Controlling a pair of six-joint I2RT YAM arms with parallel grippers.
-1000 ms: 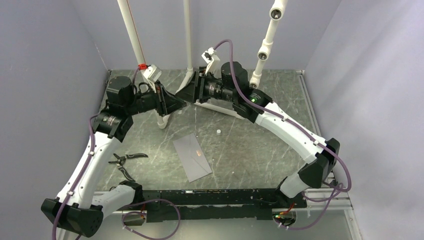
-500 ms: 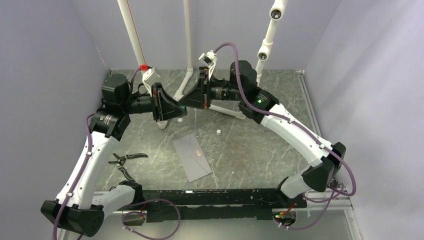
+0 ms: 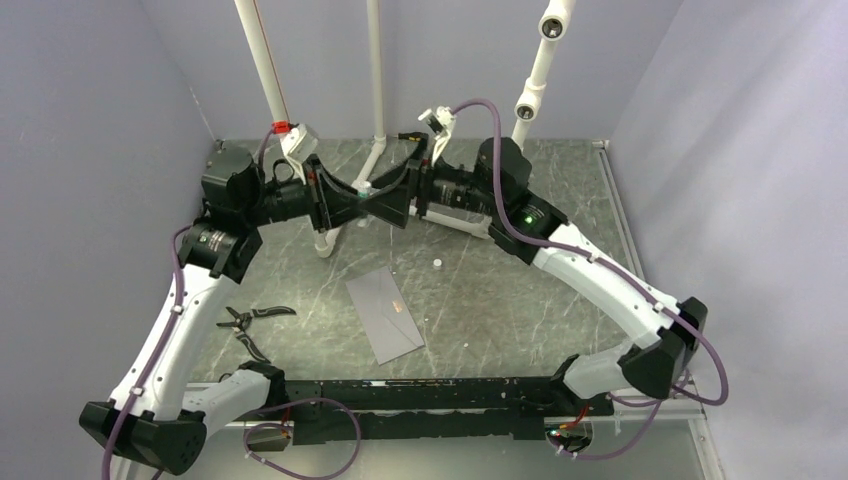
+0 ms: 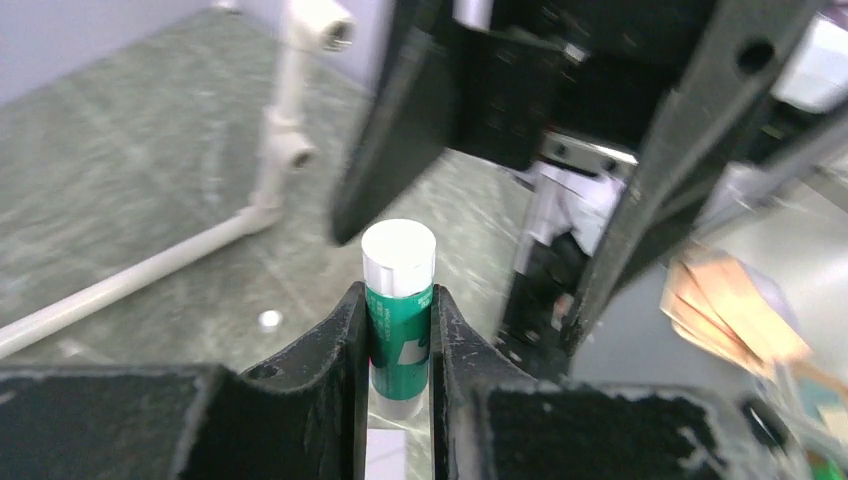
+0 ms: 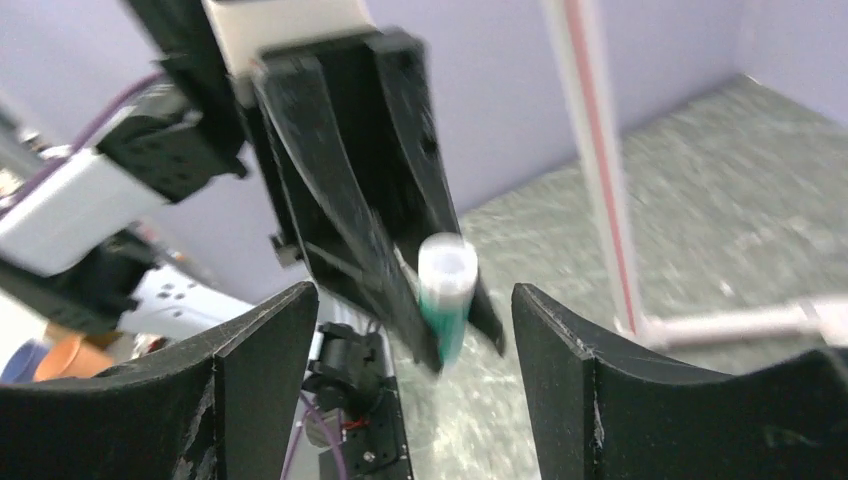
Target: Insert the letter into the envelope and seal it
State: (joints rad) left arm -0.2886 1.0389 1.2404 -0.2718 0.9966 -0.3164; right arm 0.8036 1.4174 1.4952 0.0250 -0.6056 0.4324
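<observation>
The top camera looked down from behind over the whole surface [image 3: 500, 290]; the wrist cameras faced each other closely, sharing the green glue stick [image 4: 399, 305].

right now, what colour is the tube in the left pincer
Green tube, white cap; left wrist view.

No legible text, brand, number or sign in any view. Green glue stick [image 4: 398, 300]: white marking on its label, partly hidden and too blurred to read. Tabletop [image 3: 500, 300]: no print.
</observation>
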